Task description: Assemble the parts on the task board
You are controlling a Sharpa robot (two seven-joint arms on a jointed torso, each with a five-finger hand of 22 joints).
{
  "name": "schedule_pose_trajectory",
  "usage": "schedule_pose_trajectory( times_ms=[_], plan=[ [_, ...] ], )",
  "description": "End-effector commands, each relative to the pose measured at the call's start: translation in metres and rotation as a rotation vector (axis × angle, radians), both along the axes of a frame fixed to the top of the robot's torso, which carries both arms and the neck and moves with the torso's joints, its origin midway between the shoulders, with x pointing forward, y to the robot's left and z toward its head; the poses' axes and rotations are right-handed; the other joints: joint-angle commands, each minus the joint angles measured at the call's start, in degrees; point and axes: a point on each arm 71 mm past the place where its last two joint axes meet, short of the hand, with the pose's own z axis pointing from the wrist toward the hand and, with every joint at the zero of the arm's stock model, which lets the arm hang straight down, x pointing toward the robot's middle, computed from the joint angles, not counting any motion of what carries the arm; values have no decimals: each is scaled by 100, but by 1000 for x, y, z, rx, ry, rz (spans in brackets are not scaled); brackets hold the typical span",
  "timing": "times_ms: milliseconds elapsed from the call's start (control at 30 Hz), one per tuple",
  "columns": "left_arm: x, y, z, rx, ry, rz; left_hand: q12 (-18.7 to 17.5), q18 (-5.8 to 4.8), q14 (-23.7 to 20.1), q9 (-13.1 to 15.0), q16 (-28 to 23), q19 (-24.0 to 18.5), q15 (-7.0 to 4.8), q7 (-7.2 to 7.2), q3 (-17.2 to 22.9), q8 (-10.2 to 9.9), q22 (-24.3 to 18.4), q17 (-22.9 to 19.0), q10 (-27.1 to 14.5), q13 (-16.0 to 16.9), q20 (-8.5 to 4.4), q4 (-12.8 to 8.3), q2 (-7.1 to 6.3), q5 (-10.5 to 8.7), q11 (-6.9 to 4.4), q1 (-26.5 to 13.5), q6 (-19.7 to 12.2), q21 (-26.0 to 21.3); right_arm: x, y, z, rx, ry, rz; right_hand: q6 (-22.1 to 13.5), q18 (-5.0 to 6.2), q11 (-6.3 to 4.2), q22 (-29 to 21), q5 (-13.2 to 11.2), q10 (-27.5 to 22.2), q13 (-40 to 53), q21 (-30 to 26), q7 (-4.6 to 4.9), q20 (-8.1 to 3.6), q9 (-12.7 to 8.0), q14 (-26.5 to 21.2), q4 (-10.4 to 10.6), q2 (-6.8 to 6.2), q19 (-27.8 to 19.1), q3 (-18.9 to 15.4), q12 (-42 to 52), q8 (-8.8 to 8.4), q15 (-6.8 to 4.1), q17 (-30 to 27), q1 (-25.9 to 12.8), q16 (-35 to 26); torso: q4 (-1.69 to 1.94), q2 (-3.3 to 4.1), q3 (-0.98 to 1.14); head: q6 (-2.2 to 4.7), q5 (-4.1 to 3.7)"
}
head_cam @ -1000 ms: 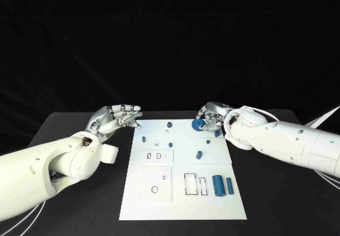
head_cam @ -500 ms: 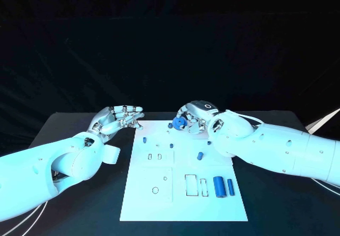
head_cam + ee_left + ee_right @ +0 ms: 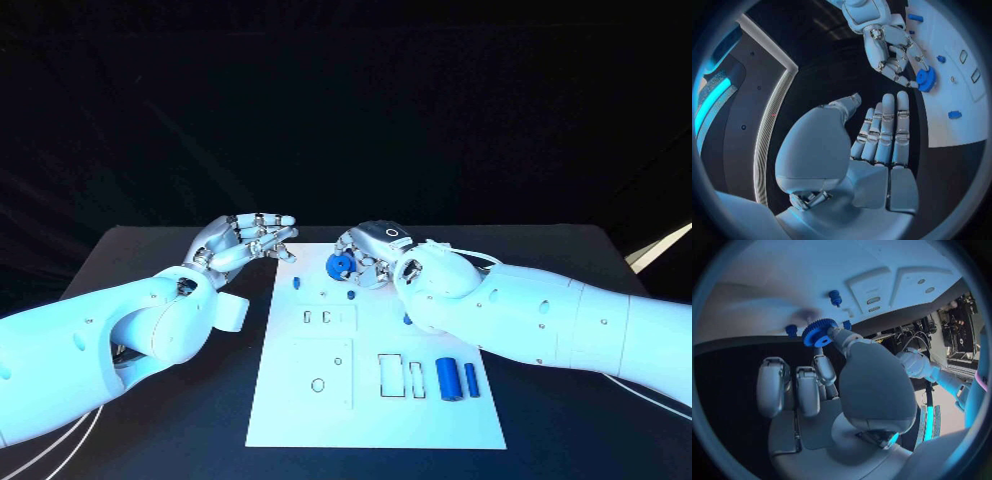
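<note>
The white task board (image 3: 372, 400) lies in the middle of the black table. My right hand (image 3: 372, 252) hovers over the board's far edge and pinches a blue gear (image 3: 340, 265) at its fingertips; the right wrist view shows the gear (image 3: 819, 332) close above the board (image 3: 767, 285). My left hand (image 3: 245, 240) stays just off the board's far left corner, fingers apart, holding nothing. In the left wrist view its palm (image 3: 879, 137) faces the right hand (image 3: 891, 50) and the gear (image 3: 926, 80). Small blue pegs (image 3: 297, 283) (image 3: 351, 294) stand in the board under the gear.
Two blue cylinders (image 3: 449, 378) (image 3: 470, 378) lie at the board's right side beside rectangular slots (image 3: 389, 375). Another blue piece (image 3: 408, 320) sits mid-board by my right forearm. The board's near left shows a square plate with an oval hole (image 3: 316, 385). Black table surrounds the board.
My right hand has carried the blue gear leftward along the board's far edge, toward the left hand. The left hand has barely moved.
</note>
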Motion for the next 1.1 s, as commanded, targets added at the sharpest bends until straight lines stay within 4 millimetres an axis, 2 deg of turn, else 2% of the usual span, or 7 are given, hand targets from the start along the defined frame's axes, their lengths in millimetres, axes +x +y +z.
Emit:
schedule_pose_trajectory(
  times_ms=[33, 200, 633, 1100],
  plan=[
    [0, -2, 1, -4, -2, -7, -50, 131, -54, 96, 76, -98, -3, 120, 137, -73, 106, 71, -31, 102, -24, -93, 47, 28, 19, -108, -45, 122, 2, 2, -5, -12, 8, -7, 269, -145, -41, 604, 74, 259, 88, 130, 14, 5, 441, 512, -43, 168, 153, 489, 88, 469, -11, 1144, -179, 88, -11, -2, 7, -13, 22],
    [0, -2, 1, -3, -3, -5, -50, 131, -54, 96, 76, -98, -3, 120, 137, -73, 106, 71, -31, 102, -24, -93, 47, 28, 19, -108, -45, 122, 4, 4, -8, -15, 9, -18, 262, -143, -38, 601, 71, 258, 89, 126, 18, 6, 438, 513, -46, 162, 151, 491, 87, 465, -9, 1145, -193, 88, -22, -6, 8, -23, 33],
    [0, -1, 1, -3, -2, -4, -50, 131, -54, 96, 76, -98, -3, 120, 137, -73, 106, 71, -31, 102, -24, -93, 47, 28, 19, -108, -45, 122, 9, 5, -10, -29, 5, -49, 249, -144, -32, 605, 71, 257, 92, 128, 25, 8, 434, 513, -51, 154, 152, 496, 87, 457, -5, 1145, -214, 88, -20, -7, 19, -6, 31],
    [0, 0, 1, -2, -2, -3, -46, 133, -67, 102, 90, -127, -1, 122, 143, -74, 129, 63, -37, 104, -20, -107, 50, 28, 20, -108, -49, 154, 12, 4, -8, -15, -26, -76, 215, -142, -17, 599, 45, 224, 65, 117, 43, 17, 421, 512, -70, 121, 147, 502, 47, 436, 8, 1145, -269, 88, -21, -6, 18, 7, 29]
  ],
)
